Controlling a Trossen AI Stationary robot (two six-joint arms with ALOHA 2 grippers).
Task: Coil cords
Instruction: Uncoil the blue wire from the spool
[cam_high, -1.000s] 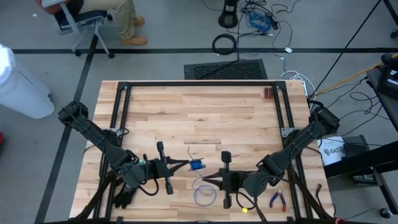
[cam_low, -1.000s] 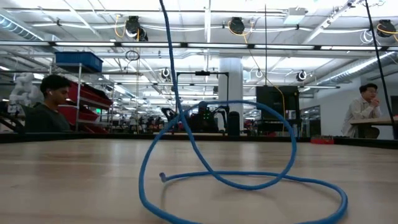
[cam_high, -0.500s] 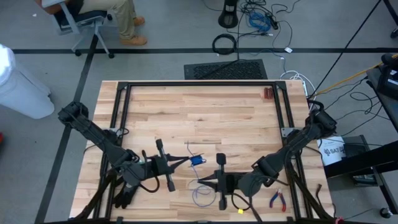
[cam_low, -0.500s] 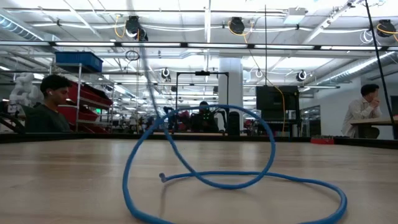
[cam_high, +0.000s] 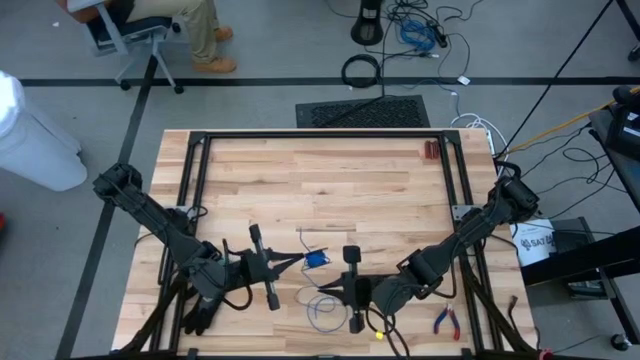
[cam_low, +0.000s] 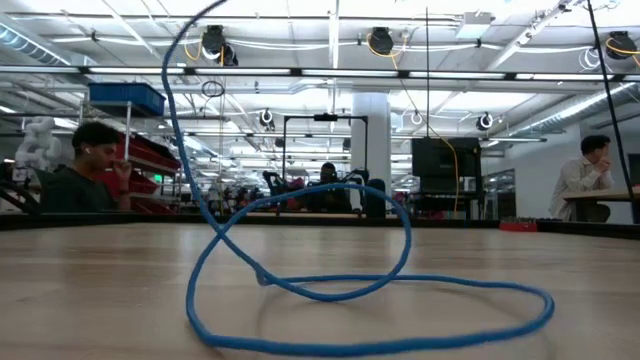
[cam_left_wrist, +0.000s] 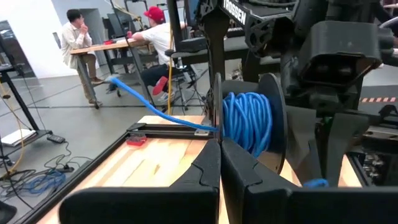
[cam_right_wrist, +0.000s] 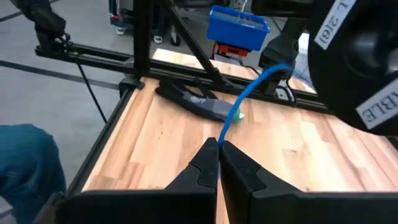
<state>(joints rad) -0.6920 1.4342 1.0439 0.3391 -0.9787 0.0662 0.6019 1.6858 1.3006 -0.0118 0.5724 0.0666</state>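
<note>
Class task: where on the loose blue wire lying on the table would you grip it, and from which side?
Probably the flat stretch of the blue wire lying on the table, taken from straight above. It lies low and clear there, while the raised loop springs upward and would likely slip a pincer.

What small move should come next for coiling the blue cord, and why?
Probably the right gripper should carry its pinched stretch of the blue cord around toward the left gripper. The right gripper is shut on the cord and the left on the spool's rim, a wound bundle sits at the left gripper, and loose loops lie on the table.
</note>
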